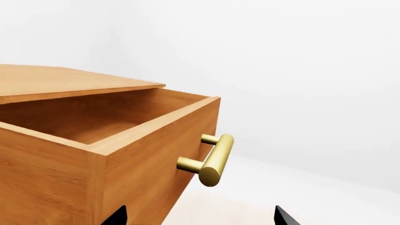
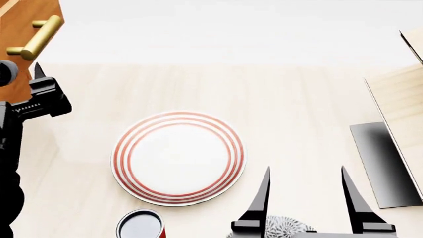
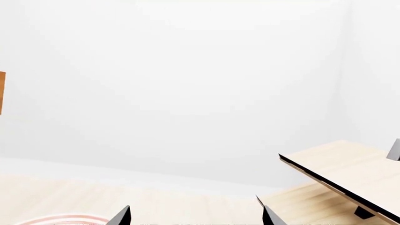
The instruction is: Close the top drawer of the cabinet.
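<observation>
The top drawer [image 1: 150,145] of the orange-brown cabinet [image 1: 56,82] stands pulled out, its inside bare. Its brass bar handle [image 1: 216,159] sticks out from the flat front; it also shows in the head view [image 2: 36,37] at the far left top. My left gripper [image 1: 200,216] is open, just in front of and below the drawer's front corner, touching nothing; in the head view it [image 2: 36,94] sits below the handle. My right gripper [image 2: 305,198] is open and empty at the front right, its fingertips [image 3: 122,216] over the pale table.
A white plate with red rings [image 2: 178,157] lies mid-table. A red can [image 2: 140,225] stands at the front left of it. A pale light-wood structure [image 2: 403,99] on a dark grey base [image 2: 383,163] is at the right; it also shows in the right wrist view [image 3: 344,171].
</observation>
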{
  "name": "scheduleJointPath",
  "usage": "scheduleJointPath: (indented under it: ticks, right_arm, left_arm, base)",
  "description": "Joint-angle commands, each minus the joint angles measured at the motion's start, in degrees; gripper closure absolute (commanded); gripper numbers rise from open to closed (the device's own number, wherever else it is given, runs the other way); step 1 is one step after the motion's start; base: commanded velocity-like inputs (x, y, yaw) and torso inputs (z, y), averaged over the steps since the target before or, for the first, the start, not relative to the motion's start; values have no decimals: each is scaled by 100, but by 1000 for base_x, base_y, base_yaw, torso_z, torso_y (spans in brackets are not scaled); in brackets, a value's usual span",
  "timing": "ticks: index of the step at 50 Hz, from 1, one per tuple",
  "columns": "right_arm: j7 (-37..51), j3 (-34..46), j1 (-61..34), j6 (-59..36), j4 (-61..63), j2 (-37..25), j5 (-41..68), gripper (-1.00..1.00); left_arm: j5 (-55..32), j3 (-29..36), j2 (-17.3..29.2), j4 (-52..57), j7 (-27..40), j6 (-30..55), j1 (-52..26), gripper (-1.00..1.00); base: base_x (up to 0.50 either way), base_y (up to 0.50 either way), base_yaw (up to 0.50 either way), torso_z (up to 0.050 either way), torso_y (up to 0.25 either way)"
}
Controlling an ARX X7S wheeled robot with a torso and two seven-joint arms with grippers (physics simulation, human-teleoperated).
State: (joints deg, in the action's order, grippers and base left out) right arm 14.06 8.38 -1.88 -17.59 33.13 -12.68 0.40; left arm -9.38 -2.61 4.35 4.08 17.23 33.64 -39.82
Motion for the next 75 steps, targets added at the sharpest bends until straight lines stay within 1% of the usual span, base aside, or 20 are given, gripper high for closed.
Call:
scheduleJointPath:
  ticks: [1, 7, 12, 19, 23, 30, 33, 37, 42, 43, 44, 48, 49, 64, 68, 69, 75]
  right_arm:
    - [36, 12, 36, 101, -79, -46, 38, -100]
    - [56, -15, 76, 168, -112, -72, 95, -100]
    - [74, -10, 99, 201, -111, -90, 119, -100]
    - [98, -16, 150, 267, -125, -125, 156, -100]
    - [110, -24, 166, 282, -124, -147, 180, -100]
    - [116, -20, 147, 280, -154, -162, 228, -100]
    - [129, -14, 137, 267, -152, -165, 231, -100]
    - [136, -12, 130, 268, -152, -175, 249, -100]
    - [143, 8, 107, 262, -172, -182, 262, -100]
    - [149, 25, 104, 267, -177, -181, 247, -100]
    - [150, 25, 98, 265, -178, -181, 255, -100]
    - [156, 45, 90, 278, -209, -190, 257, -100]
    - [135, 44, 108, 356, -274, -192, 288, -100]
    - [166, 109, 74, 315, -251, -227, 293, -100]
    - [178, 146, 74, 314, -244, -238, 267, -100]
    - [179, 148, 76, 315, -245, -240, 272, -100]
    - [187, 141, 75, 332, -244, -258, 302, -100]
  left_arm:
    - [151, -281, -20, -349, 535, -121, -265, -100]
    - [88, -383, -57, -860, 713, -159, -558, -100]
    - [47, -350, -30, -1062, 726, -195, -677, -100]
    - [91, -264, -10, -1710, 859, -315, -1144, -100]
    - [192, -209, 48, -2358, 977, -404, -1576, -100]
    - [181, -298, 125, -2950, 1099, -607, -1799, -100]
    - [193, -394, 156, -3300, 1254, -728, -1954, -100]
    - [192, -459, 191, -3469, 1370, -805, -2049, -100]
    - [77, -692, 223, -3454, 1559, -817, -2054, -100]
    - [38, -841, 237, -3567, 1684, -930, -2029, -100]
    - [0, -870, 249, -3467, 1708, -793, -2083, -100]
    - [-25, -903, 256, -3340, 1777, -750, -2061, -100]
    - [-106, -1021, 317, -3357, 1765, -761, -2066, -100]
    - [-155, -1035, 397, -3618, 1800, -869, -2175, -100]
    - [-144, -989, 453, -3860, 1765, -896, -2440, -100]
    - [-44, -870, 471, -3918, 1763, -940, -2545, -100]
    - [-73, -898, 518, -3764, 1868, -691, -2656, -100]
  base:
    - [0, 0, 0, 0, 0]
    - [0, 0, 0, 0, 0]
    - [0, 0, 0, 0, 0]
    - [0, 0, 0, 0, 0]
    - [0, 0, 0, 0, 0]
    - [0, 0, 0, 0, 0]
    - [0, 0, 0, 0, 0]
    - [0, 0, 0, 0, 0]
    - [0, 0, 0, 0, 0]
    - [0, 0, 0, 0, 0]
    - [0, 0, 0, 0, 0]
    - [0, 0, 0, 0, 0]
    - [0, 0, 0, 0, 0]
    - [0, 0, 0, 0, 0]
    - [0, 0, 0, 0, 0]
    - [0, 0, 0, 0, 0]
    - [0, 0, 0, 0, 0]
